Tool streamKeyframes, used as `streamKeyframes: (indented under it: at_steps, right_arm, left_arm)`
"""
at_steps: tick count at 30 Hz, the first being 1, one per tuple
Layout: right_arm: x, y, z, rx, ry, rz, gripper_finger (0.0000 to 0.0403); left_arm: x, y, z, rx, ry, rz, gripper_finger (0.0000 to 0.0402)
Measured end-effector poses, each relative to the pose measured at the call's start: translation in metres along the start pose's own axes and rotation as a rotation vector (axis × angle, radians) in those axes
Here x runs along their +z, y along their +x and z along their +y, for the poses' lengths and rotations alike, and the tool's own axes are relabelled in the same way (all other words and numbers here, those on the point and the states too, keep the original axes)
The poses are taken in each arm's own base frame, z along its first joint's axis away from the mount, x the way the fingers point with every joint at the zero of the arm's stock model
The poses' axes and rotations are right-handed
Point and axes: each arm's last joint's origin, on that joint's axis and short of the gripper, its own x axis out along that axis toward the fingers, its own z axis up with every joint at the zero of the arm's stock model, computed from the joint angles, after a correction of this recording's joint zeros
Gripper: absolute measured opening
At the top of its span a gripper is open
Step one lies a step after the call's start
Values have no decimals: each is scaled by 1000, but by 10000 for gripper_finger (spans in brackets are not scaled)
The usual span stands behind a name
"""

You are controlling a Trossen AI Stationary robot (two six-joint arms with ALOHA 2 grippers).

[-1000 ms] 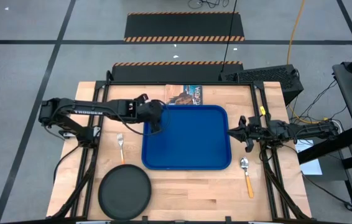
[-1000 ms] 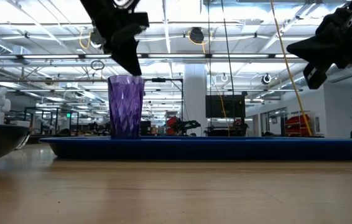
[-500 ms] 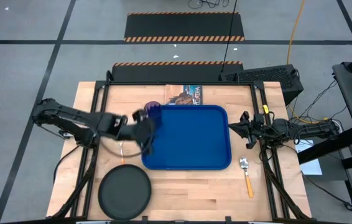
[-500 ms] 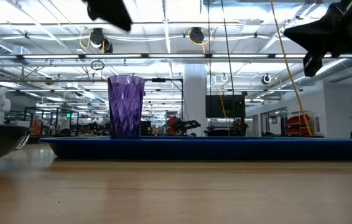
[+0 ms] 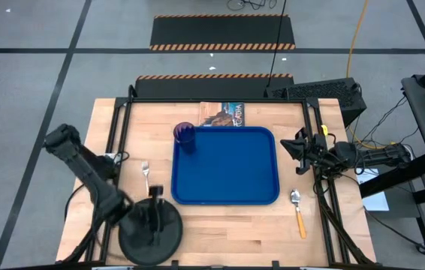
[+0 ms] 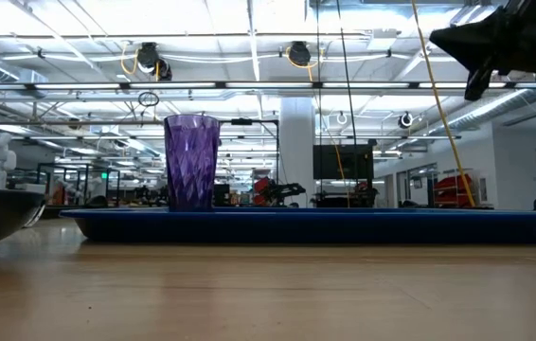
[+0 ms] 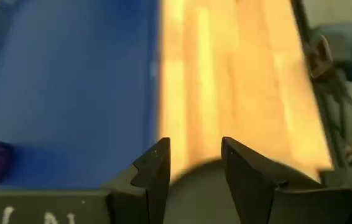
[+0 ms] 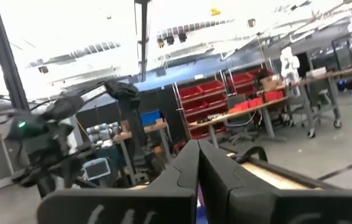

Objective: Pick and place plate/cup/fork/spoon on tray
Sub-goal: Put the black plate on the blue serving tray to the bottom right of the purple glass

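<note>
The purple cup stands upright on its base in the far left corner of the blue tray; it also shows in the low view. The dark plate lies on the table near the front left. The fork lies left of the tray and the spoon right of it. My left gripper is open and empty over the plate's far rim. My right gripper is shut and empty, raised beside the tray's right edge.
A printed booklet lies at the table's far edge behind the tray. Bare wood shows between the plate and the spoon along the near edge. Metal frame rails run along both table sides.
My left gripper has left the cup, risen and swung from the tray's far left corner toward the table's near edge, and is now over the plate. The cup has stayed upright on the tray. My right gripper has risen a little.
</note>
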Motion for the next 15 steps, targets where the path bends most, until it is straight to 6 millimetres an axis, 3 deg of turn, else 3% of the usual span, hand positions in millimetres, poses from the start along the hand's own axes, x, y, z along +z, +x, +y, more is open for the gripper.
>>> streamKeyframes:
  at_steps: [9, 15]
  right_arm:
    - [3, 0, 0, -9, -61, -28, 0]
    - [0, 1, -1, -52, -69, -10, 0]
  left_arm:
    - [-43, 30, -63, -106, -114, 166, 147]
    - [-59, 41, -102, -258, -121, 141, 148]
